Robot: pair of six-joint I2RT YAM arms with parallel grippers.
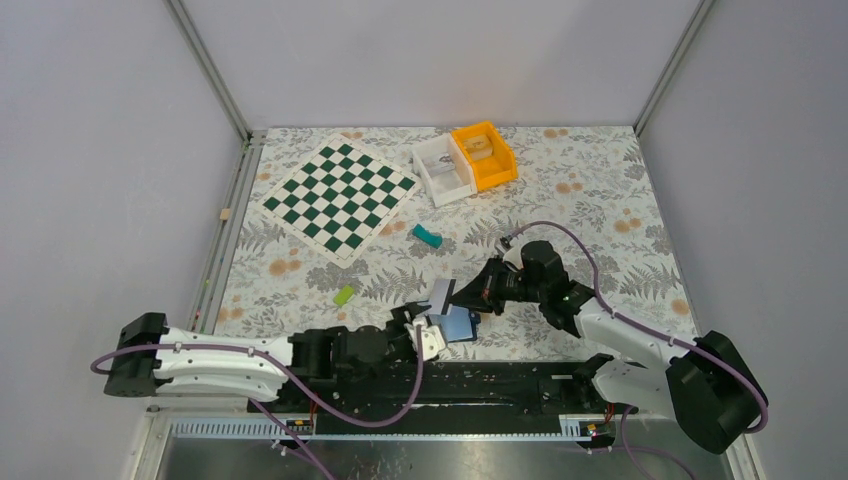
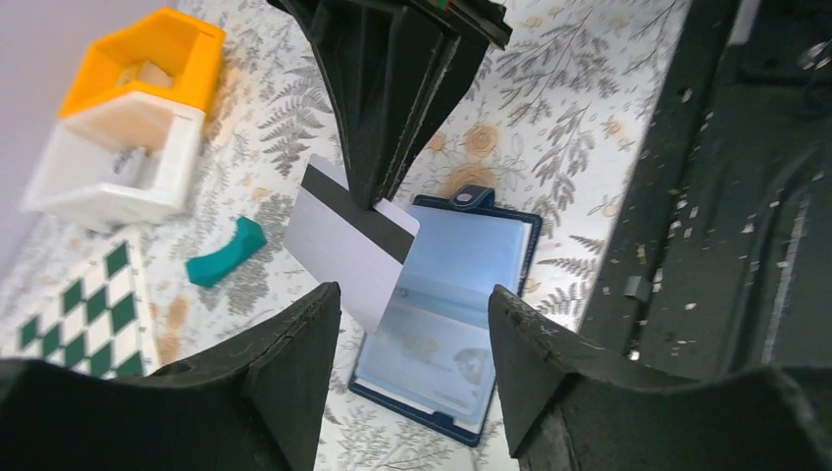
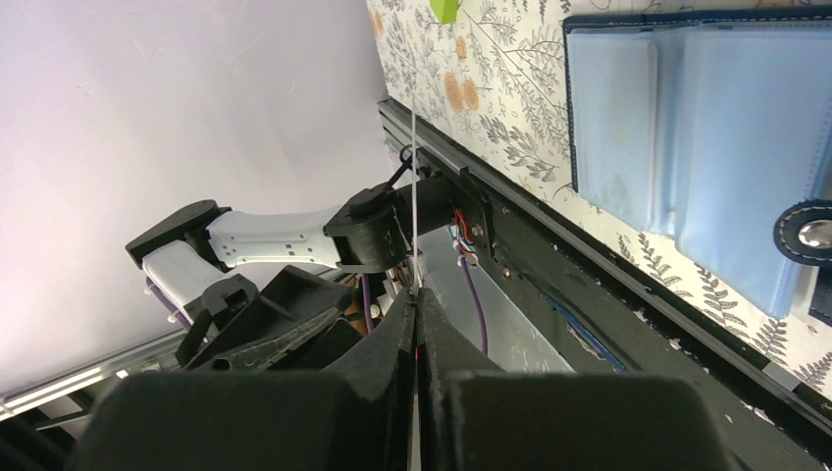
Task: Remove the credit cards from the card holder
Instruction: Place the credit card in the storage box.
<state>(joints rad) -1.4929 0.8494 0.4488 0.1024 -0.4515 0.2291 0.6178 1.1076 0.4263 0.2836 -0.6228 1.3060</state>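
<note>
- Our left jaws hang spread and empty over the holder (image 2: 446,304), which lies open on the table (image 2: 549,128).
- Our right jaws pinch a card (image 2: 343,245) by its striped edge, near it. We judge it light, stiff and slick: grip edges.

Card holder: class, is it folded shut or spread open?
Spread open: the card holder lies flat, pale blue inner panels facing up, snap tab unfastened.

The top camera is looking down from above and behind both arms, taking in the whole table (image 1: 600,200) from afar. The left wrist camera is peering through the left gripper (image 2: 412,294), close over the card holder (image 2: 446,324). The right wrist camera is sighting along the right gripper (image 3: 417,304), sharing that card holder nearby.
</note>
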